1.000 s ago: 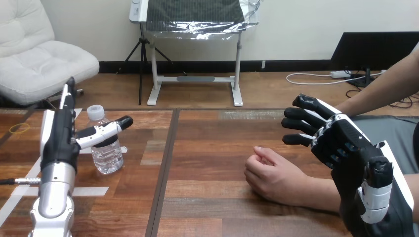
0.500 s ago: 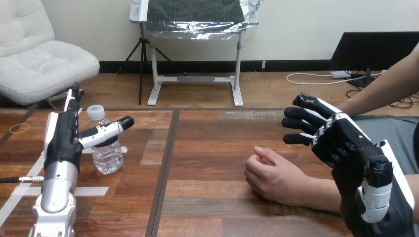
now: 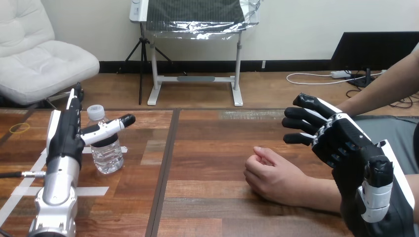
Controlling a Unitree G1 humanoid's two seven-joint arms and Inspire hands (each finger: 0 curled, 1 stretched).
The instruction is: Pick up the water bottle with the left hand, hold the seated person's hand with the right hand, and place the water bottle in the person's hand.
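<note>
A clear water bottle [image 3: 105, 148] with a white cap stands upright on the left part of the wooden table [image 3: 212, 148]. My left hand [image 3: 69, 131] is just left of it, fingers straight and pointing away, thumb stretched across in front of the bottle's neck; open, not closed round it. The person's hand [image 3: 274, 175] rests loosely curled on the table right of centre, its forearm running off to the right. My right hand [image 3: 341, 140] hovers to the right of it and slightly above the forearm, fingers relaxed and pointing left, apart from the person's hand.
White tape strips [image 3: 94, 191] lie on the table near the bottle and my left arm. A rubber band [image 3: 19, 128] lies at the far left. A dark seam [image 3: 165, 163] runs down the tabletop between bottle and person's hand.
My left hand has moved slightly forward and to the right, closer beside the bottle. The right hand and the person's hand have stayed put.
</note>
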